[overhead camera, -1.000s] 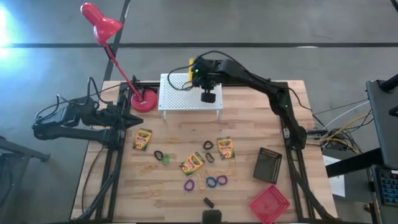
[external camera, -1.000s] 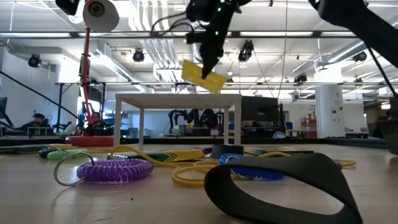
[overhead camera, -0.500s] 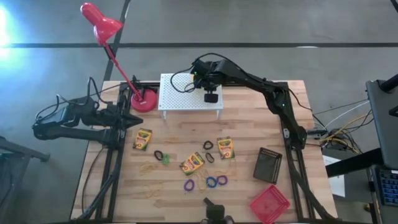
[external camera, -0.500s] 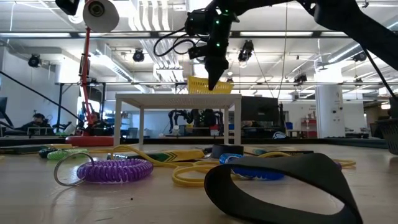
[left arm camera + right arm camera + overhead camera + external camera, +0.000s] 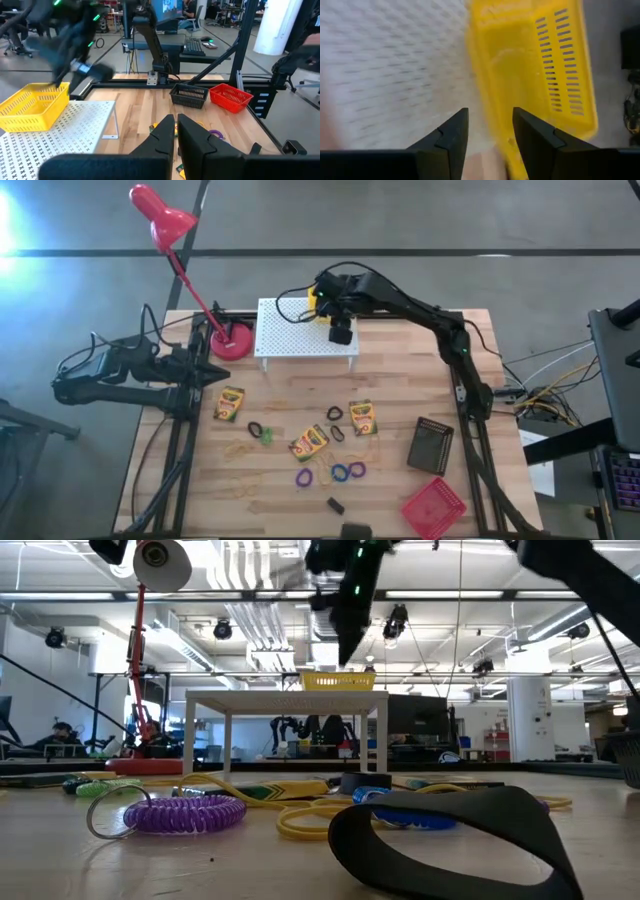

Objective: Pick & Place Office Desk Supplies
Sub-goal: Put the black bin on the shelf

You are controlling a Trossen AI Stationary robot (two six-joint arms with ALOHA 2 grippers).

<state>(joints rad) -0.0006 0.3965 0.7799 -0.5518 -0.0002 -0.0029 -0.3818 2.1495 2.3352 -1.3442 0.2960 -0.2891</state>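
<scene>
A yellow basket stands level with its bottom on the white perforated rack, at the rack's far right part. My right gripper hovers open just above the basket's rim and touches nothing. Crayon boxes, coloured loops, tan rubber bands and a small black block lie flat on the table. My left gripper waits shut at the table's left edge, above the wood.
A red desk lamp's base stands left of the rack. A black basket and a red basket sit at the near right. Bare wood lies between the rack and the supplies.
My right gripper has brought the yellow basket, which hung tilted above the rack, down onto the rack's top. The basket now stands level there. The gripper has let go of it and risen a little above it.
</scene>
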